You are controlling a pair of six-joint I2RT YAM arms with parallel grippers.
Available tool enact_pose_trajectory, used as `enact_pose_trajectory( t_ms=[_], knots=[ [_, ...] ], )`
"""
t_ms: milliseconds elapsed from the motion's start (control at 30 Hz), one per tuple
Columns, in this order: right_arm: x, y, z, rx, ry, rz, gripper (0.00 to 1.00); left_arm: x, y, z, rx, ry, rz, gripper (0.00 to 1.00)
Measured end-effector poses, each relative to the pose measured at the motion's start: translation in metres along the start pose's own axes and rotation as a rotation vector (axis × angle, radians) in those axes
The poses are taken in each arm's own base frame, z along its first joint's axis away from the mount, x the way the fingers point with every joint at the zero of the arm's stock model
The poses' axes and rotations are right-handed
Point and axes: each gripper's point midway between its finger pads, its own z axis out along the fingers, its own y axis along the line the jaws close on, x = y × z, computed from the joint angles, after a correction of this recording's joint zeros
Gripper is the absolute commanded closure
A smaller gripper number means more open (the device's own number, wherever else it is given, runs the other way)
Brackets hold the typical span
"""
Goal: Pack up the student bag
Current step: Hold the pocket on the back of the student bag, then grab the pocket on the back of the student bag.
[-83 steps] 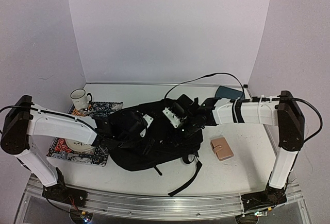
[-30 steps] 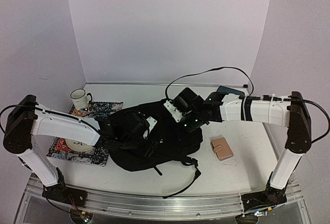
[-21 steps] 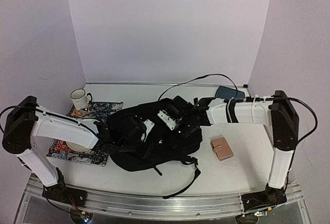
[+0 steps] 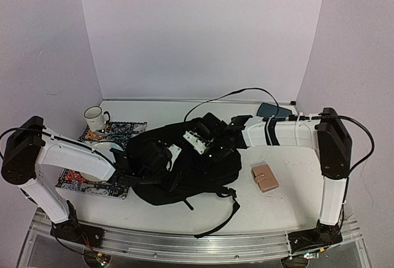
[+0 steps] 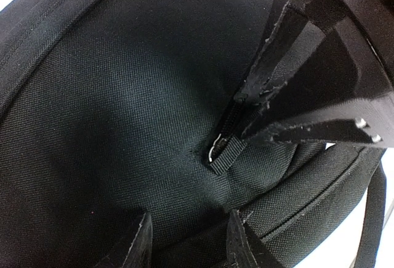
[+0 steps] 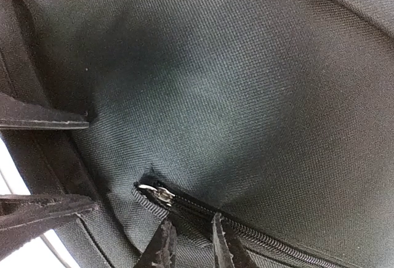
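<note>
Jaws against the student bag (image 4: 197, 175): left jaws half-open, right jaws narrowly apart

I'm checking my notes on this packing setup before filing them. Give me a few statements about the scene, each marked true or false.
1. A white mug stands upright at the left of the table. True.
2. The tan wallet lies inside the student bag. False: it lies on the table, right of the bag.
3. The left gripper and the right gripper are both at the bag. True.
4. The zipper by the right gripper gapes open. False: it looks closed along its visible length.
5. The blue-grey tray sits at the near left corner. False: it sits at the far right.
</note>
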Motion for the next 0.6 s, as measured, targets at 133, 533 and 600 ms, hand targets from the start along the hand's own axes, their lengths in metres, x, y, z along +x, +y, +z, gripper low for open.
enact_pose_trajectory(
  t_ms=[133, 533, 600],
  knots=[
    [0.001, 0.003, 0.001, -0.017, 0.002, -0.002, 0.64, 0.000, -0.001, 0.000, 0.003, 0.001, -0.005, 0.62],
    [-0.002, 0.013, 0.002, -0.072, -0.003, -0.030, 0.88, 0.001, -0.001, 0.000, 0.003, 0.002, -0.012, 0.65],
    [-0.004, 0.015, 0.005, -0.081, -0.006, -0.033, 0.91, 0.001, 0.000, 0.000, 0.003, 0.002, -0.014, 0.65]
  ],
)
